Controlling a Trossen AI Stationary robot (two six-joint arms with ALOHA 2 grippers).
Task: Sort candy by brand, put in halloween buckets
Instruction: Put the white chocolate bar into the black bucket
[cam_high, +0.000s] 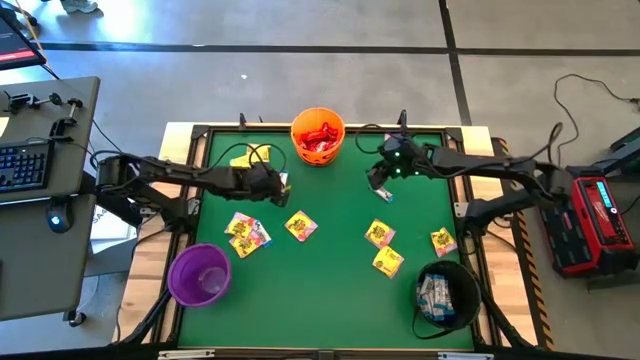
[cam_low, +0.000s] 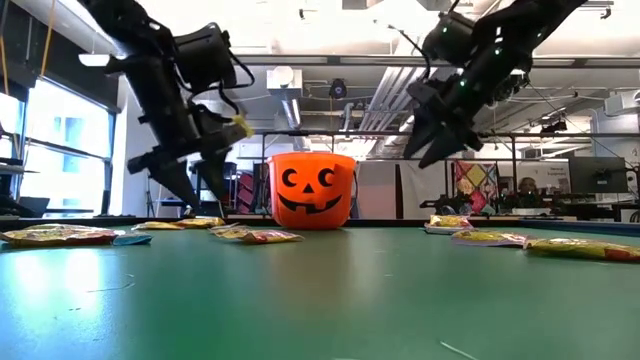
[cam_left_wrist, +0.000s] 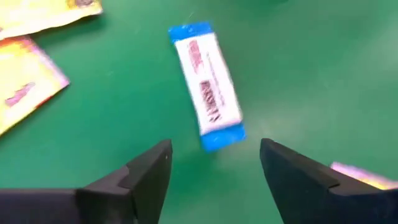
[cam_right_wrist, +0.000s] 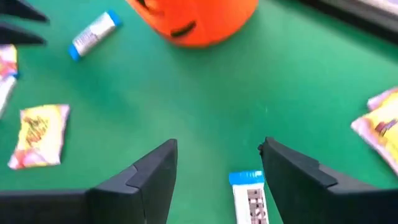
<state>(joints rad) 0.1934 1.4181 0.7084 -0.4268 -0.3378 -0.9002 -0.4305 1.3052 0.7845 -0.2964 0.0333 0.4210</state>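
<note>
The left gripper (cam_high: 275, 182) is held above the green table (cam_high: 330, 300), left of the orange bucket (cam_high: 318, 136), with its fingers (cam_left_wrist: 146, 174) spread wide and nothing between them; a white-blue candy (cam_left_wrist: 207, 86) lies flat on the mat just beyond them. The right gripper (cam_high: 380, 183) is raised to the right of the orange bucket, its jaws likewise wide and empty, with another white-blue candy (cam_right_wrist: 250, 198) lying below them. Yellow candy (cam_high: 300, 226) is scattered across the middle of the table. The purple bucket (cam_high: 199, 275) stands at the near left and the black bucket (cam_high: 447, 296) at the near right.
</note>
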